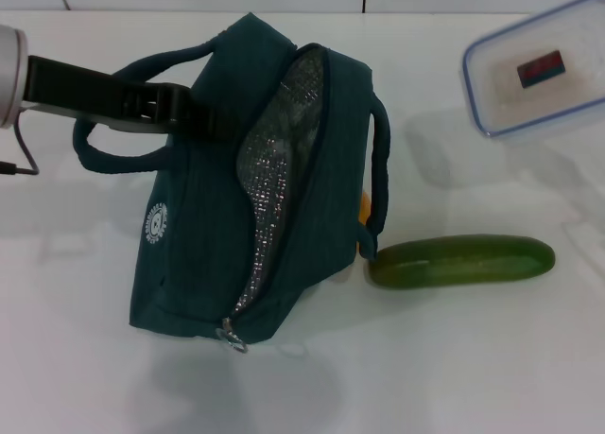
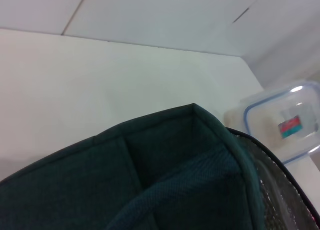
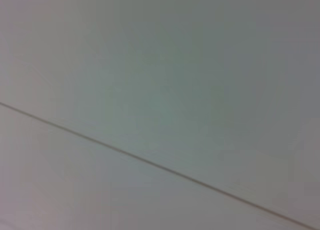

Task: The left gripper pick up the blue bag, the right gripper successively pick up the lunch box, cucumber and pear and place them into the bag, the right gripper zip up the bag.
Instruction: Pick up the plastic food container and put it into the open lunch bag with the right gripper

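The left gripper (image 1: 194, 112) reaches in from the table's left edge and clamps the left side wall of the blue bag (image 1: 213, 235), which stands left of centre on the white table (image 1: 454, 377) with its mouth gaping and its silver foil lining (image 1: 269, 179) exposed. The zipper's ring pull (image 1: 233, 337) hangs at the end of the bag nearest the front edge. The right gripper appears in no view; its wrist camera shows only a pale blank surface crossed by one thin seam, but its claw holds the lunch box.

The lunch box (image 1: 539, 70) is being lifted by the right gripper at the far right corner, lid on, well apart from the bag. The cucumber (image 1: 461, 261) lies just right of the bag, toward the front, its length running along the front edge. A sliver of orange, probably the pear (image 1: 364, 207), peeks out behind the bag's right side, mostly hidden.

The step in hand appears to be holding the bag open while the right arm fetches the lunch box. To do it well, the left gripper should probably keep the side wall taut and the mouth turned upward and wide, since the box looks broad against the opening and could catch on the lining or the far handle (image 1: 380, 169).

The tabletop is plain white; a pale wall with thin panel seams rises behind its far edge.
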`<action>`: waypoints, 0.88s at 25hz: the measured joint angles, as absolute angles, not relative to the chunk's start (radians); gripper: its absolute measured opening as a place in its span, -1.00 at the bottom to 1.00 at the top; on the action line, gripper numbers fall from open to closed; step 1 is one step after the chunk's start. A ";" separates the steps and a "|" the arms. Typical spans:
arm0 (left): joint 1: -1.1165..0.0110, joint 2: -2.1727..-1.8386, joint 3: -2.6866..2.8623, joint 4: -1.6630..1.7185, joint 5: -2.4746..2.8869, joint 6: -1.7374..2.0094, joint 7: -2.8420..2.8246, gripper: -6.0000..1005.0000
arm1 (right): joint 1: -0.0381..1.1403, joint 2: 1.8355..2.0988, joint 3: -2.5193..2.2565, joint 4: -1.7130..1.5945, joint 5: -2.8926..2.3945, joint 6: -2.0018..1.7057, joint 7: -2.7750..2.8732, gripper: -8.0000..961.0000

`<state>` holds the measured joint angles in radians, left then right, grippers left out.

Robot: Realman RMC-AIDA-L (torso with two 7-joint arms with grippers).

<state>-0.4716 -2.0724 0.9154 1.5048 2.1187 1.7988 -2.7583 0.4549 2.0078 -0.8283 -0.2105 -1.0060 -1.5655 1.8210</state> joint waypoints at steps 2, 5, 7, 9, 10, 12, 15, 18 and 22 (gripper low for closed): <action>-0.472 -2.073 0.916 1.505 2.118 1.803 -2.758 -0.90 | 0.469 2.008 -0.828 -0.209 -1.003 -1.585 1.826 -0.79; -0.471 -2.076 0.916 1.500 2.106 1.806 -2.755 -0.90 | 0.487 2.011 -0.829 -0.209 -0.999 -1.610 1.833 -0.79; -0.468 -2.078 0.917 1.496 2.092 1.807 -2.751 -0.90 | 0.500 2.012 -0.830 -0.209 -0.994 -1.633 1.833 -0.79; -0.465 -2.078 0.918 1.495 2.088 1.807 -2.750 -0.90 | 0.513 2.012 -0.830 -0.209 -0.989 -1.654 1.836 -0.79; -0.465 -2.078 0.919 1.495 2.090 1.807 -2.750 -0.90 | 0.519 2.012 -0.830 -0.209 -0.986 -1.663 1.840 -0.79; -0.464 -2.078 0.919 1.494 2.095 1.807 -2.750 -0.90 | 0.535 2.013 -0.830 -0.209 -0.979 -1.685 1.855 -0.79; -0.464 -2.079 0.919 1.488 2.097 1.804 -2.747 -0.90 | 0.571 2.015 -0.832 -0.208 -0.976 -1.716 1.869 -0.79; -0.465 -2.079 0.922 1.487 2.102 1.803 -2.745 -0.90 | 0.613 2.023 -0.840 -0.205 -0.976 -1.741 1.871 -0.79; -0.470 -2.079 0.926 1.486 2.108 1.803 -2.745 -0.90 | 0.677 2.027 -0.840 -0.182 -0.975 -1.774 1.872 -0.79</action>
